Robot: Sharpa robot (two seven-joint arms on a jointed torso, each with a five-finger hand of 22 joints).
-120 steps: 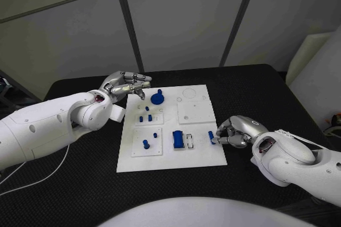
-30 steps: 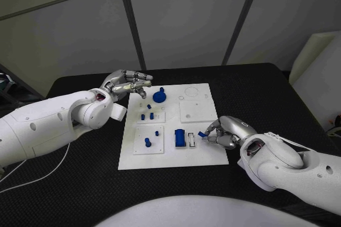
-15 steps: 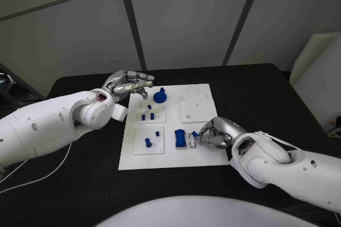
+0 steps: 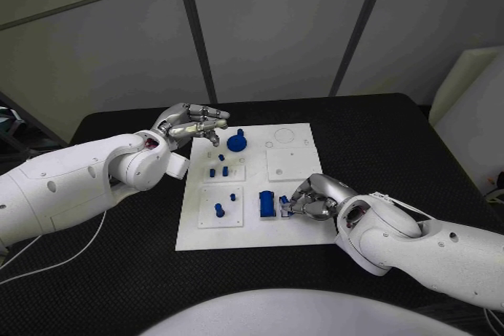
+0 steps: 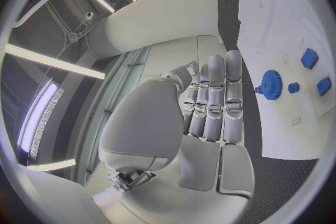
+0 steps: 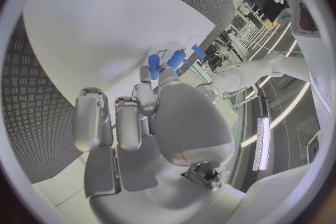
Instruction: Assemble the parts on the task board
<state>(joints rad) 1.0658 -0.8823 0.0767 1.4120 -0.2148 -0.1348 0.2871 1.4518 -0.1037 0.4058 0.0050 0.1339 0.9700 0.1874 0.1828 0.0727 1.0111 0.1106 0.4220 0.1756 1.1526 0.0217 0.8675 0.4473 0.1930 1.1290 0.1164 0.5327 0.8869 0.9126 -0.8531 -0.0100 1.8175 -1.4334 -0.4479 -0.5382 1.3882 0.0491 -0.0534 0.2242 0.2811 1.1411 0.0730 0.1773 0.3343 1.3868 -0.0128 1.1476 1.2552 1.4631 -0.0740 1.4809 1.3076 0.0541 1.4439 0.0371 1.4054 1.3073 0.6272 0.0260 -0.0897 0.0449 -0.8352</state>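
Right hand (image 4: 315, 199) pinches one small blue part (image 4: 285, 202) over the task board's (image 4: 297, 234) near section, beside a larger blue block (image 4: 266, 204). More blue parts stand farther back and to the left. Left hand (image 4: 189, 124), fingers curled, holds nothing at the far corner.

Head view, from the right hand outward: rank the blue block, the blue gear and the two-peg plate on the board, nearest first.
1. blue block, just beside the right hand.
2. two-peg plate, toward the board's left side.
3. blue gear, at the far end.
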